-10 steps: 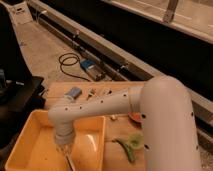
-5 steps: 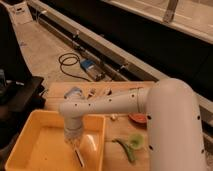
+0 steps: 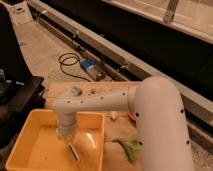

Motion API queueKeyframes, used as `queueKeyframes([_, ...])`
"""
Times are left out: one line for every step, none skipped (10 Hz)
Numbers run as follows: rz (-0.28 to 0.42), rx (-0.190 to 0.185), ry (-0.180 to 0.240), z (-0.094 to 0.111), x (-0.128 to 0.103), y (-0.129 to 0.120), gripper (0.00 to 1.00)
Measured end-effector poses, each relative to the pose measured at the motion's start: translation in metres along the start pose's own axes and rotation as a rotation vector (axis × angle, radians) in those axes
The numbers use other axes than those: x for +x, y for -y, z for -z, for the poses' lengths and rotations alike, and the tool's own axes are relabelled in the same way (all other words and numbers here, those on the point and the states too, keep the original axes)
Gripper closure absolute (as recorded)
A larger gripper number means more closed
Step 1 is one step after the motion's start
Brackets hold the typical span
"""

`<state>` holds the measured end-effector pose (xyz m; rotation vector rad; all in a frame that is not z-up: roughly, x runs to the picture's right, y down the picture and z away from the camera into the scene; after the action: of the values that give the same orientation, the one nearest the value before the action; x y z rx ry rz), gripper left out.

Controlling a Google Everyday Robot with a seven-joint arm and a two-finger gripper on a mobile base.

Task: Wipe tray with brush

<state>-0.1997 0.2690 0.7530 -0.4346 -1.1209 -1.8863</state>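
The yellow-orange tray [image 3: 35,150] lies at the lower left of the camera view, on the wooden board. My gripper [image 3: 66,136] points down into the middle of the tray from the white arm [image 3: 100,102] that reaches in from the right. It is shut on the brush [image 3: 74,153], a slim dark stick that slants down to the right from the fingers. The brush's lower end rests on or just above the tray floor; I cannot tell whether it touches.
A green vegetable piece [image 3: 129,148] lies on the wooden board [image 3: 100,91] right of the tray. A small pale item [image 3: 114,116] and a red item [image 3: 133,116] lie by the arm. A black object [image 3: 17,95] stands left; a cable and blue box [image 3: 89,67] lie on the floor.
The gripper with the brush moved right across the tray floor, then back a little to the left. The tray and the vegetable piece have not moved.
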Motion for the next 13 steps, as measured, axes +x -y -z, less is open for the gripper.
queueKeyframes([0.016, 0.003, 0.000, -0.001, 0.003, 0.007, 1.00])
queueKeyframes([0.028, 0.007, 0.004, -0.003, 0.002, 0.015, 1.00])
queueKeyframes([0.024, 0.008, 0.010, -0.003, -0.002, 0.016, 1.00])
queueKeyframes([0.019, 0.008, 0.019, -0.004, -0.008, 0.017, 1.00])
queueKeyframes([0.008, 0.000, 0.040, -0.005, -0.017, 0.017, 1.00])
queueKeyframes([-0.010, -0.008, 0.060, -0.006, -0.025, 0.010, 1.00])
queueKeyframes([-0.031, -0.019, 0.070, -0.006, -0.032, -0.002, 1.00])
queueKeyframes([-0.048, -0.028, 0.069, -0.003, -0.034, -0.014, 1.00])
queueKeyframes([-0.048, -0.034, 0.063, -0.001, -0.030, -0.022, 1.00])
queueKeyframes([-0.043, -0.040, 0.055, 0.001, -0.022, -0.028, 1.00])
queueKeyframes([-0.034, -0.046, 0.048, 0.004, -0.014, -0.031, 1.00])
queueKeyframes([-0.016, -0.046, 0.029, 0.005, -0.003, -0.029, 1.00])
queueKeyframes([0.002, -0.045, 0.024, 0.005, 0.003, -0.024, 1.00])
